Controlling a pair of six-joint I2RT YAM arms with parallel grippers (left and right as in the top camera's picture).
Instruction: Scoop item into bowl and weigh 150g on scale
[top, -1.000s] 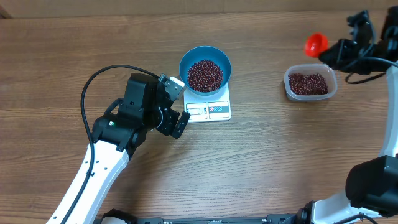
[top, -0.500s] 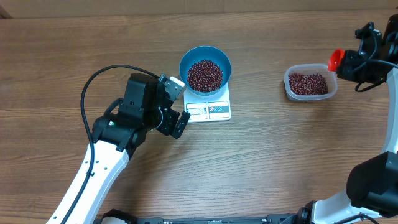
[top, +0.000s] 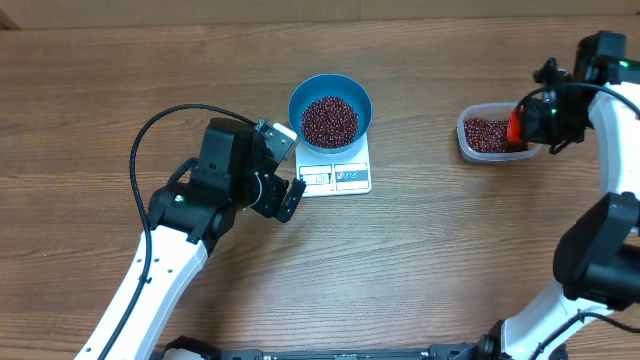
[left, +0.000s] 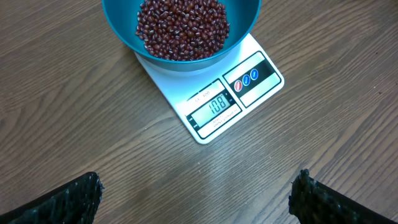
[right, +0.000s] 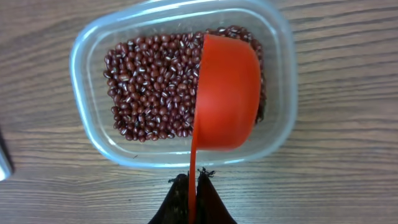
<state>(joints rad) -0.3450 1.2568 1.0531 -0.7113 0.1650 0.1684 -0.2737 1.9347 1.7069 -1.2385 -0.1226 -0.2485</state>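
The blue bowl (top: 299, 96) stands on the white scale (top: 350, 177) and holds a heap of dark red beans (top: 329, 120). In the left wrist view the bowl (left: 118, 25), its beans (left: 182, 28) and the scale (left: 249, 84) lie ahead; the display reads 108. My left gripper (left: 196, 200) is open just short of the scale's front edge, nothing between its fingers. My right gripper (right: 193, 182) is shut on the thin handle of a red scoop (right: 227, 93). The scoop's cup is tilted on its side over the beans (right: 155, 87) in the clear tub (right: 81, 68).
The clear tub (top: 467, 142) sits on the wooden table to the right of the scale, with the red scoop (top: 516, 124) and right gripper (top: 530, 118) at its right end. The left gripper (top: 287, 168) and arm lie left of the scale.
My right arm has carried the red scoop from beyond the tub's far right corner down to the tub's right end. The left arm, bowl and scale have not moved.
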